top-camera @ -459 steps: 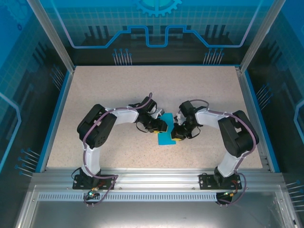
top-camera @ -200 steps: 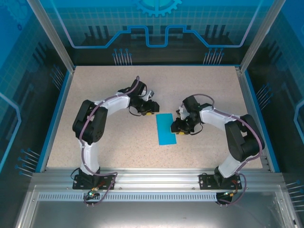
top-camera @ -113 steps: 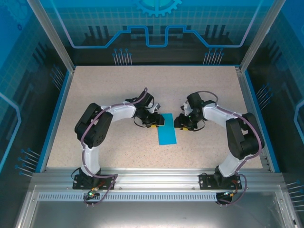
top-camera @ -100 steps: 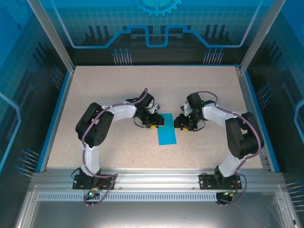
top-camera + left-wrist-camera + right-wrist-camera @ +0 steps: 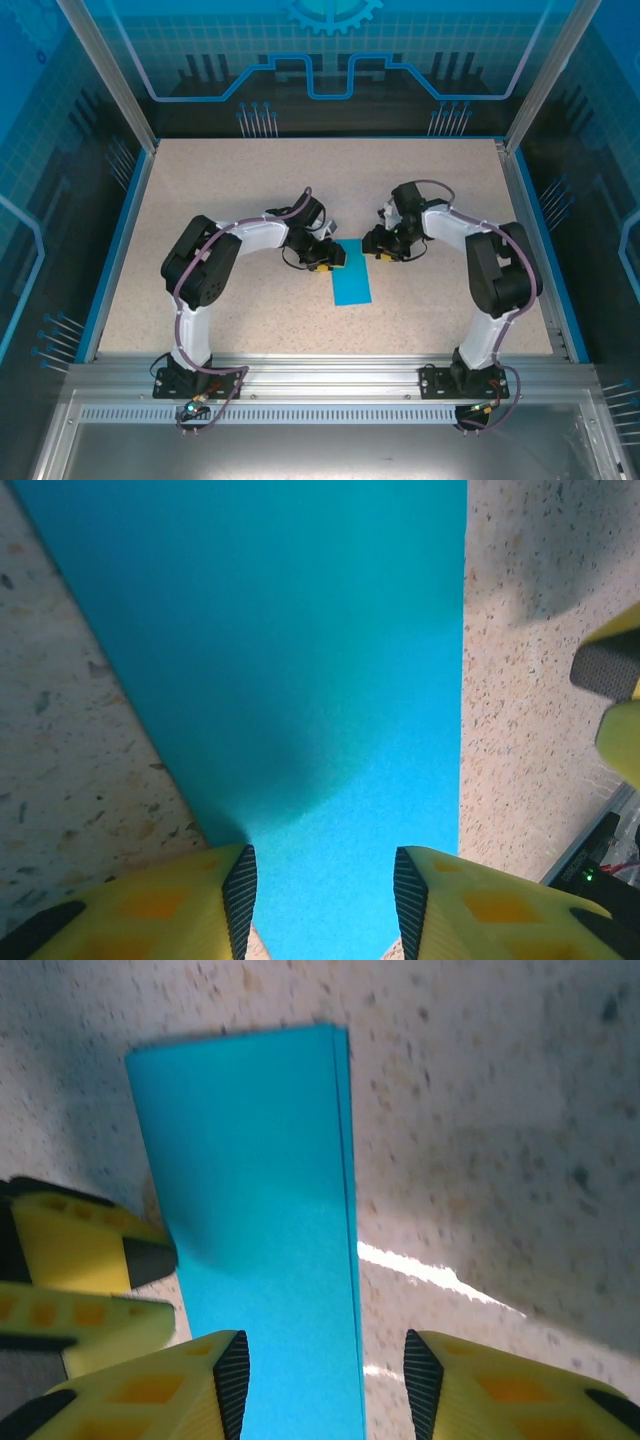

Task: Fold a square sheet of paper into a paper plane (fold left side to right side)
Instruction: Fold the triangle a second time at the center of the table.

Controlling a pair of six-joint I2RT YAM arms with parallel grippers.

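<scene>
The square sheet of paper (image 5: 351,285), folded to a narrow strip, lies flat on the table (image 5: 230,190). At its far end, the left gripper (image 5: 325,890) and right gripper (image 5: 325,1375) hover with jaws apart, holding nothing. Risk: the unpressed double layer may spring open, or a descending finger may skew it.

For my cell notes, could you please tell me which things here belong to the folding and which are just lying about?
Job: folded square sheet of paper, left gripper, right gripper, both open at its far end.
Just there: speckled table, aluminium frame rail.
</scene>
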